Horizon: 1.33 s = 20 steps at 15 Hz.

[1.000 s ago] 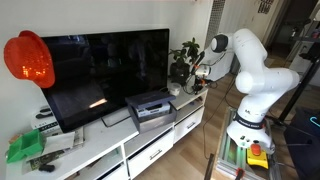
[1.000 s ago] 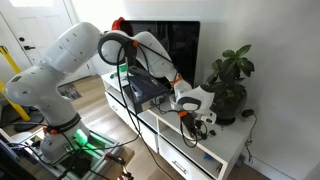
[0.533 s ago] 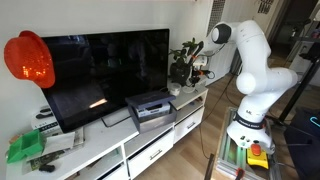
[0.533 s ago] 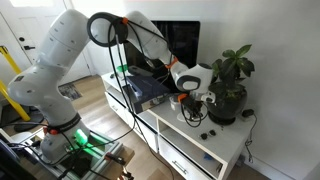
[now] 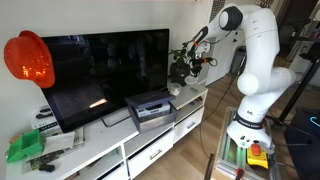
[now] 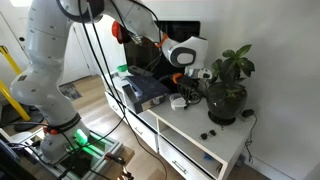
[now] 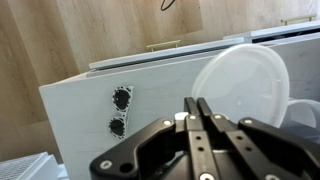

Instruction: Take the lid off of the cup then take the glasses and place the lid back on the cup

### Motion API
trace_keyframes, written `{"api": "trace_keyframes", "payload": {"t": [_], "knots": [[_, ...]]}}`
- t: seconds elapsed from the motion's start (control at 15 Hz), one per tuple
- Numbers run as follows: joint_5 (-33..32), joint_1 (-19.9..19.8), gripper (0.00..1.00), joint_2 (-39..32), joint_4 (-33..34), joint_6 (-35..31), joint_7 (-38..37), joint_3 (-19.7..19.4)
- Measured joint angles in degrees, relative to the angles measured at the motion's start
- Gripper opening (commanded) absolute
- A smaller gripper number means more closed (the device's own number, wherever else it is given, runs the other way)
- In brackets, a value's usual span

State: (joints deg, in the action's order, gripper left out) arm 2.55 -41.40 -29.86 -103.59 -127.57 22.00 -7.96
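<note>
The small whitish cup (image 6: 178, 101) stands on the white cabinet top beside the potted plant, and also shows in an exterior view (image 5: 174, 90). My gripper (image 6: 190, 76) hangs well above it, level with the plant's leaves (image 5: 193, 62). In the wrist view the gripper (image 7: 197, 102) is shut, its fingers pinching the left edge of a round white translucent lid (image 7: 245, 85). Two small dark round pieces that look like glasses (image 7: 121, 110) lie on the cabinet top; they also show in an exterior view (image 6: 208, 130).
A dark-leaved potted plant (image 6: 230, 80) stands close behind the gripper. A grey storage box and a large television (image 5: 105, 70) stand along the cabinet (image 6: 190, 140). A red hat (image 5: 28, 58) hangs at one end.
My gripper has risen from just above the cabinet top by the cup to plant height, staying shut and carrying the lid up with it.
</note>
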Motion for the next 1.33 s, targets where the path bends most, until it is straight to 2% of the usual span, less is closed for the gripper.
{"api": "trace_keyframes", "payload": {"t": [0.27, 0.6, 0.87, 1.33], "knots": [[2.3, 2.1, 0.01, 0.8, -0.8, -0.2, 1.5, 0.9], [8.6, 2.9, 0.01, -2.1, -0.4, -2.8, 3.4, 3.1], [12.5, 2.6, 0.01, -5.6, 1.3, -5.2, 5.3, 4.0], [18.1, -0.1, 0.01, -9.7, 5.6, -5.0, 6.5, 6.5]]}}
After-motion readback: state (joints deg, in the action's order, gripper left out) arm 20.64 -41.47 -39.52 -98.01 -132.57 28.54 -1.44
